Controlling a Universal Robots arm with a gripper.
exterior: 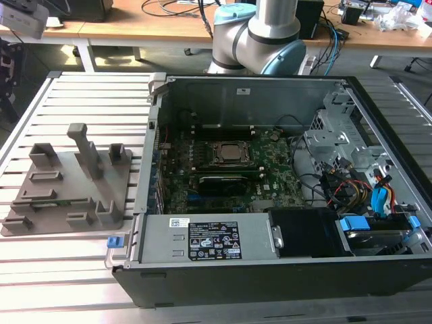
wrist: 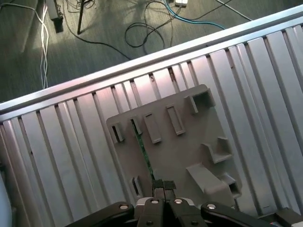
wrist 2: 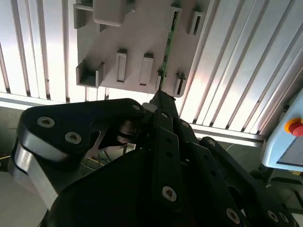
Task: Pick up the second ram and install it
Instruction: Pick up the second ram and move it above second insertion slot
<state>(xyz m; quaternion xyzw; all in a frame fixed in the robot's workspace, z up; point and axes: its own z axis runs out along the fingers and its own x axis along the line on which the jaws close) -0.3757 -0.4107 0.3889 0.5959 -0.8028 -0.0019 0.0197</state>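
Note:
The second ram [wrist: 143,150] is a thin green stick standing on edge in a slot of the grey fixture plate [wrist: 189,142]. In the second wrist view the ram [wrist 2: 168,40] runs along the plate [wrist 2: 128,42] toward my fingers. My gripper [wrist: 164,185] hangs well above the plate, over the near end of the ram, with its dark fingertips [wrist: 157,184] pressed together and nothing between them. In the exterior view the fixture plate [exterior: 67,179] lies to the left of the open computer case, whose green motherboard [exterior: 223,169] is exposed.
The plate rests on a slatted aluminium table [wrist: 71,142]. The open computer case [exterior: 270,270] takes up the exterior view's right, with drive cables [exterior: 364,196] at its far end. The arm's base [exterior: 256,34] stands behind the case. Loose cables [wrist: 147,28] lie on the floor beyond the table edge.

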